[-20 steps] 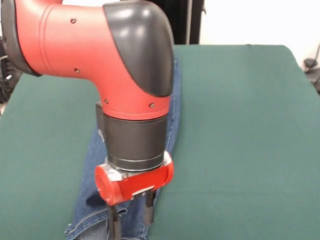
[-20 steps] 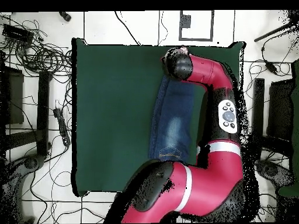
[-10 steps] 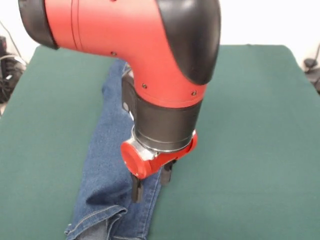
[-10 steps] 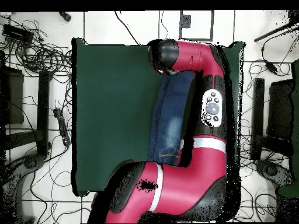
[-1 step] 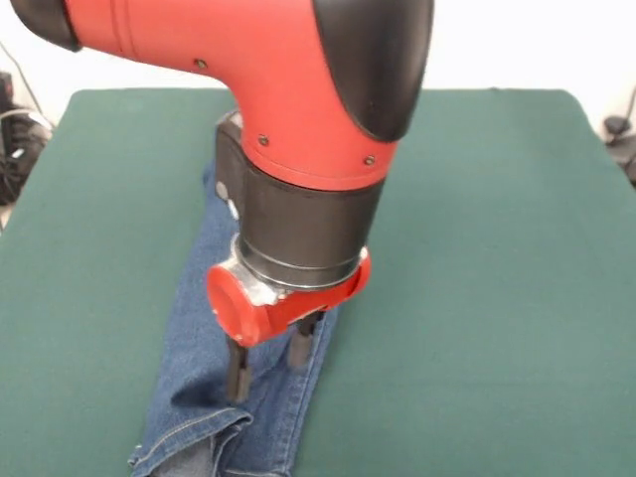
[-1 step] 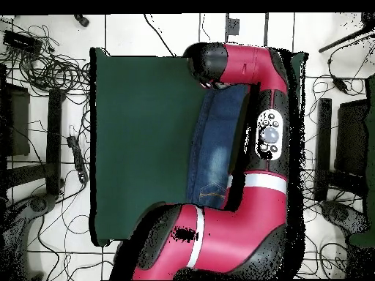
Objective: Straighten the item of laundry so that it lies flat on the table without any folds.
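The denim jeans [image 5: 214, 328] lie as a long narrow strip on the dark green table [image 5: 477, 248], running from the near edge in the front view away towards the far side; they look folded lengthwise, one half over the other, so the strip is only about one leg wide; at the near end a cuff [image 5: 189, 447] is rumpled, with a fold of cloth turned up and a hem edge showing at the bottom of the picture.

The gripper [image 5: 266, 363] hangs over the near part of the jeans, below a red disc-shaped wrist piece and a black collar; its two dark fingers [image 5: 238, 373] point down and stand apart with a clear gap between them, nothing held; how high the tips are over the denim, and whether they touch it, cannot be told.

In the overhead view the jeans [image 6: 216, 150] lie in the right half of the table [image 6: 139, 139], lengthwise from the robot's side to the far side; a faded pale patch shows in the middle of the denim, and orange pocket stitching [image 6: 212, 192] near the robot's end; the red arm [image 6: 267, 139] runs along the right side of the jeans and bends over their far end, hiding the gripper there.
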Available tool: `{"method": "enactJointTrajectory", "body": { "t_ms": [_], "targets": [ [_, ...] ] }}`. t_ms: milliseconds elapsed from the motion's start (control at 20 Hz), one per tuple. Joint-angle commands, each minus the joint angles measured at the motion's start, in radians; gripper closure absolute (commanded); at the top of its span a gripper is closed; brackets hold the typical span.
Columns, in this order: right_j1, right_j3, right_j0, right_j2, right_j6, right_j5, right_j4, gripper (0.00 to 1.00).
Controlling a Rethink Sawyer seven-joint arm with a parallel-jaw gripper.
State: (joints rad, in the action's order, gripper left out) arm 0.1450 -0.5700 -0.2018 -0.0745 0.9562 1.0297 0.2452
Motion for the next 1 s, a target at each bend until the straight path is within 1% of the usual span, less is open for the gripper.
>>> {"method": "enactJointTrajectory", "body": {
  "t_ms": [50, 300, 400, 550, 700, 1000],
  "targets": [
    [0.005, -0.07, -0.024, -0.093, -0.019, -0.059, -0.014, 0.0],
    [0.014, -0.131, -0.032, -0.082, -0.035, -0.12, 0.01, 0.0],
    [0.015, -0.15, -0.035, -0.084, -0.064, -0.145, 0.022, 0.0],
    [-0.004, -0.124, -0.025, -0.072, -0.059, -0.126, 0.036, 0.0],
    [-0.019, -0.131, -0.022, -0.065, -0.067, -0.127, 0.049, 0.0],
    [-0.05, -0.113, -0.005, -0.042, -0.046, -0.071, 0.069, 0.0]
  ]
}}
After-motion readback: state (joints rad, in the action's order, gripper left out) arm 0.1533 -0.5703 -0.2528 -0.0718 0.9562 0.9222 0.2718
